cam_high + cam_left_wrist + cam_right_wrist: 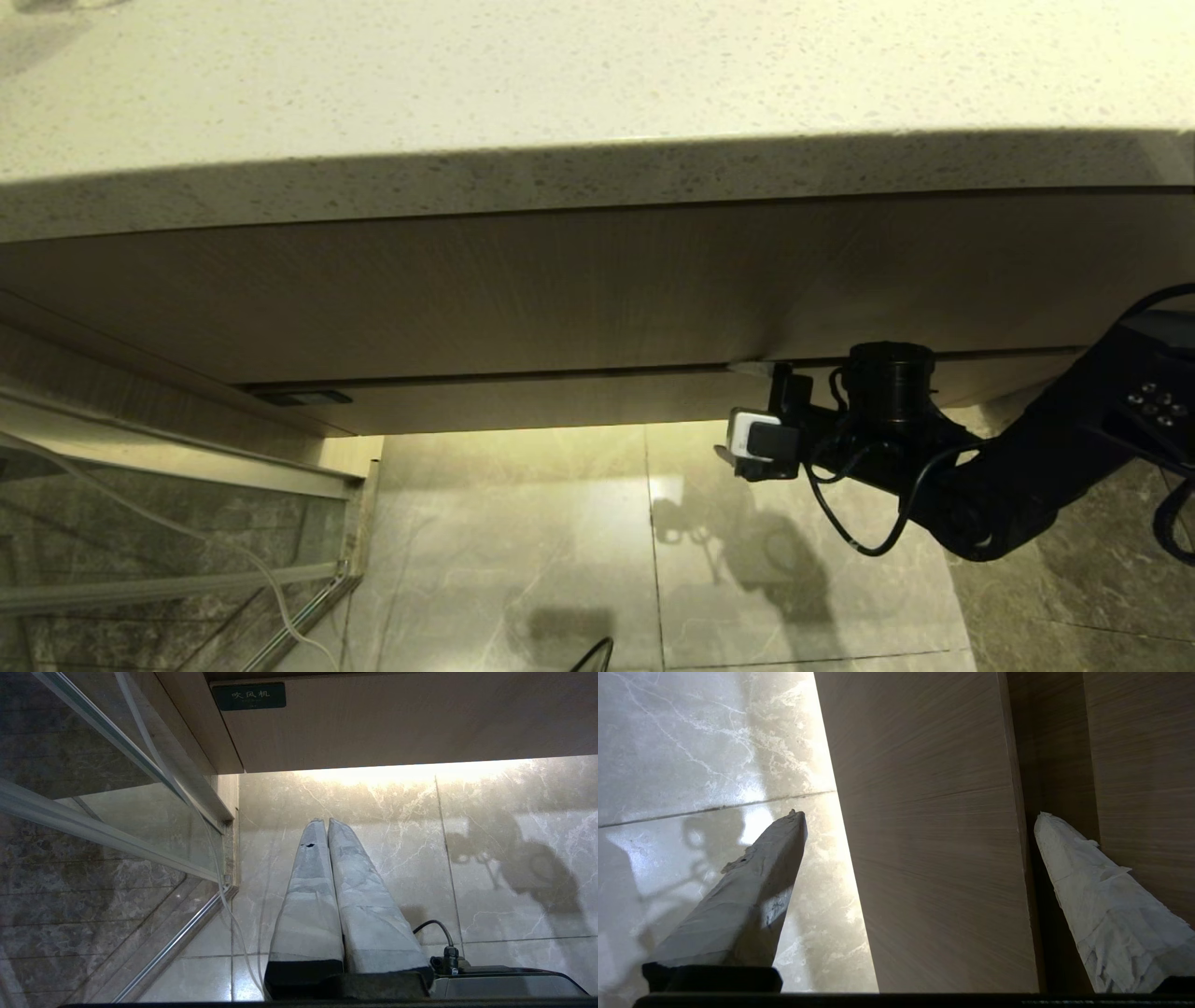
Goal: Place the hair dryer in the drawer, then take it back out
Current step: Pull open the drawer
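Speckled pale stone forms the tabletop [560, 84], whose thick edge overhangs everything else. Directly beneath it runs a tall wood-grain panel [560, 289], and under that the narrow front of the drawer [560, 399], pushed in; a small dark label [248, 696] sits near the front's left end. Below the drawer lies a glossy marble-tile floor [523, 541], with a glass partition [140, 551] off to the left. The right gripper [920, 826] is at the drawer front's right part, jaws spread wide astride it. The left gripper [325, 826] hangs over the floor, jaws pressed together, empty. The hair dryer is nowhere in view.
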Controlling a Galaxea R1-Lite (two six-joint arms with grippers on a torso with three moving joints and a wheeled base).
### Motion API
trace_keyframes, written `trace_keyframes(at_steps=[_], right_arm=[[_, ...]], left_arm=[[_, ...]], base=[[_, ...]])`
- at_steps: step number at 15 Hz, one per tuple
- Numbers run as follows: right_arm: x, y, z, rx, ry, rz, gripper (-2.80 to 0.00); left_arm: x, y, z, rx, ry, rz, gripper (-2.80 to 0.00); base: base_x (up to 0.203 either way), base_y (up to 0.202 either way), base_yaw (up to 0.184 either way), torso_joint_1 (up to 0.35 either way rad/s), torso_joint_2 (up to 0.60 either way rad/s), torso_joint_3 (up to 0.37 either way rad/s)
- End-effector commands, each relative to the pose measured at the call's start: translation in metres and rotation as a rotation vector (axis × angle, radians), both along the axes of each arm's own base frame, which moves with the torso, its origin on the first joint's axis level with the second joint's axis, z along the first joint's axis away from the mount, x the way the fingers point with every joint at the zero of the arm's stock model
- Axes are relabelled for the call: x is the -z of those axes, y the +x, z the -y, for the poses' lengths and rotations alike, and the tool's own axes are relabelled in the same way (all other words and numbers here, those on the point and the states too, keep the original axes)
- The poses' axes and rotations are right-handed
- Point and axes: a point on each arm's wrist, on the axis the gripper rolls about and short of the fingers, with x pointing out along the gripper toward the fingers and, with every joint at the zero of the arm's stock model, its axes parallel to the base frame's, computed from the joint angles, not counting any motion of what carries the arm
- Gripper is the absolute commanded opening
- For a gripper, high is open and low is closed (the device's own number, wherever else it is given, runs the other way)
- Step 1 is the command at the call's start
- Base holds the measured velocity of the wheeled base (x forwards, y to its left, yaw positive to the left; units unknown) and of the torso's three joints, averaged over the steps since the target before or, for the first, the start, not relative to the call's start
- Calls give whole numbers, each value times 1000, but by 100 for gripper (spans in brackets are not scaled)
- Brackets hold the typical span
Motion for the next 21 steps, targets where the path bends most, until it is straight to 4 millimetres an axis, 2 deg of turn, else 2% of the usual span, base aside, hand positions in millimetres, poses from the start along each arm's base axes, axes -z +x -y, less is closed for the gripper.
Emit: trace_keyframes(at_steps=[1,9,14,21], right_arm=[[3,2,-1,-1,-6,6,0],[12,2,-5,33,-28,-17,0],[13,1,-1,129,-67,-42,0],[14,-2,0,147,-84,-83,0]], left_arm=[[0,0,0,-1,0,0,-280],[0,0,0,-1,-1,0,-280],[0,0,0,-1,-1,0,-280],[0,0,0,-1,-1,0,-280]], base=[[0,0,0,0,0,0],[0,0,0,0,0,0],[0,0,0,0,0,0],[0,0,0,0,0,0]])
